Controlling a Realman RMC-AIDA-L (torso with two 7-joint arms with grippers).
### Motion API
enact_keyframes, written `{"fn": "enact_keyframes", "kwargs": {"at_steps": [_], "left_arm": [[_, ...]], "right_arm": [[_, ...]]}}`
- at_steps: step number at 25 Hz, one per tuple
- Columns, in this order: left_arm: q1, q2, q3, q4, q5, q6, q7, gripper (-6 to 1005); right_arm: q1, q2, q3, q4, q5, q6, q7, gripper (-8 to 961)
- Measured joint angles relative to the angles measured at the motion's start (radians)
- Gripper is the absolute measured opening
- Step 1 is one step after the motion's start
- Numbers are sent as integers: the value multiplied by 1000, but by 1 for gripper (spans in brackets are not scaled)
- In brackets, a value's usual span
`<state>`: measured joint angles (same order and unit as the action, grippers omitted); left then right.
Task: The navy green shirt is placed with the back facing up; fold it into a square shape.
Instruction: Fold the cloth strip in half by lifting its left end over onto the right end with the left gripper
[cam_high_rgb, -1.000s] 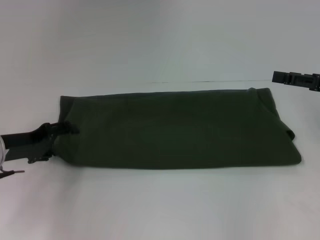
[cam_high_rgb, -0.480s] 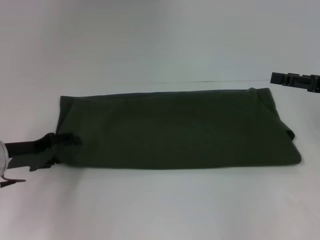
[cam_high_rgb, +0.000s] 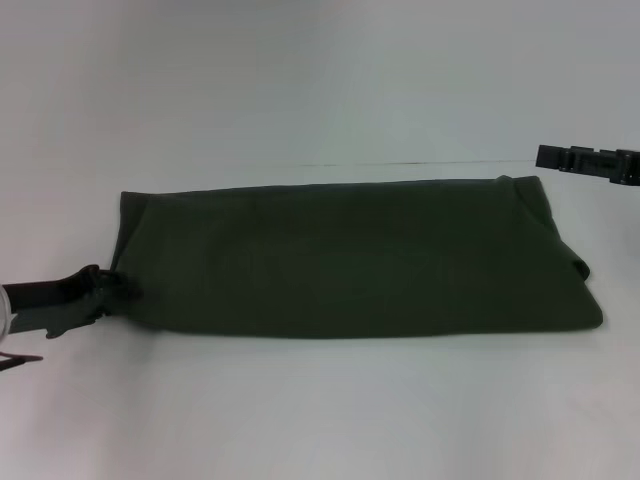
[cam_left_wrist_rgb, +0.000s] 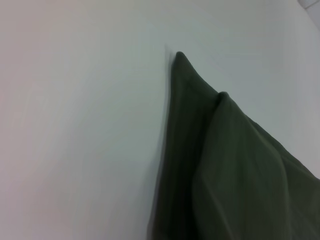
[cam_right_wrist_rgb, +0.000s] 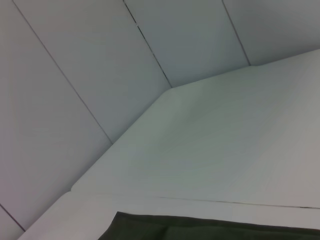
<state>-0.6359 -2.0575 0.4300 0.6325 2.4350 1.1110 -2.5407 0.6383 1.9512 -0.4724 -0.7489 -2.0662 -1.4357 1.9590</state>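
The navy green shirt (cam_high_rgb: 350, 255) lies on the white table, folded into a long dark band running left to right, plain side up. My left gripper (cam_high_rgb: 108, 291) is low at the band's near left corner and touches the cloth edge there. The left wrist view shows the shirt's left end (cam_left_wrist_rgb: 225, 165), with its far corner pointed and a raised fold running along it. My right gripper (cam_high_rgb: 560, 158) hovers above the table at the far right, just beyond the shirt's far right corner and apart from it. The right wrist view shows only a strip of shirt edge (cam_right_wrist_rgb: 200, 232).
The white table (cam_high_rgb: 320, 410) extends around the shirt on all sides. A thin seam line (cam_high_rgb: 400, 163) runs across it behind the shirt. Panelled walls (cam_right_wrist_rgb: 100, 75) stand behind the table.
My left gripper has come down slightly at the shirt's left end. The right gripper has crept slightly left. The shirt has not moved.
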Motion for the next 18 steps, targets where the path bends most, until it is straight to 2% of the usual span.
{"fn": "enact_keyframes", "kwargs": {"at_steps": [5, 11, 16, 18], "left_arm": [[0, 0, 5, -1, 2, -17, 0, 406], [8, 0, 1, 4, -2, -9, 2, 175], [28, -4, -9, 15, -40, 27, 38, 40], [49, -9, -15, 32, -75, 54, 73, 40]], "right_arm": [[0, 0, 0, 1, 0, 0, 0, 899], [-3, 0, 0, 5, 0, 4, -2, 900], [-4, 11, 3, 8, 0, 13, -3, 900], [-5, 20, 7, 8, 6, 19, -4, 901]]}}
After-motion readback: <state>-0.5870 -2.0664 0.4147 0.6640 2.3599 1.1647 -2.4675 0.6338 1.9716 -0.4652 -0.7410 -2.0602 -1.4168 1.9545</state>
